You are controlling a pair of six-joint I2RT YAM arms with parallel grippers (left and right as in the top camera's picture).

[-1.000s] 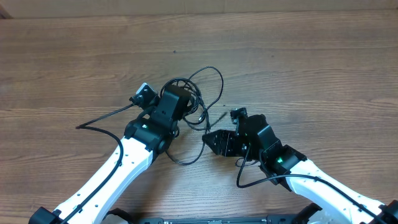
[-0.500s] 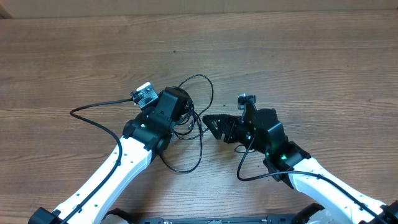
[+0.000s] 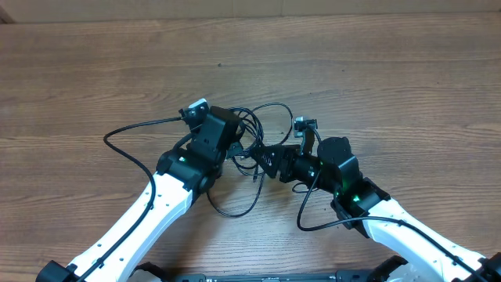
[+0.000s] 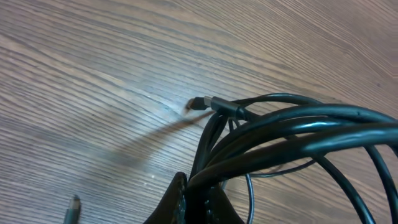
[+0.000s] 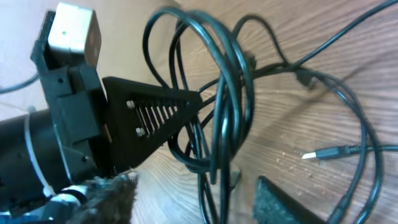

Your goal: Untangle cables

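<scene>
The cables are a bunch of thin black cords looped between the two grippers at the table's middle. My left gripper is shut on the bunch; in the left wrist view its jaws pinch several cords that run off to the right, with a small plug end sticking out. My right gripper faces it from the right, tip to tip. In the right wrist view its fingers are open with the hanging cords between them, and the left gripper's black finger is close ahead.
A silver plug end lies on the wood to the right of the bunch. Another loose plug tip lies to the left. Thicker black arm cables arc out at the left and below the right arm. The table is bare brown wood.
My left gripper has held the bunch in about the same place. My right gripper has moved up and farther back and now has the cords between its open fingers.
</scene>
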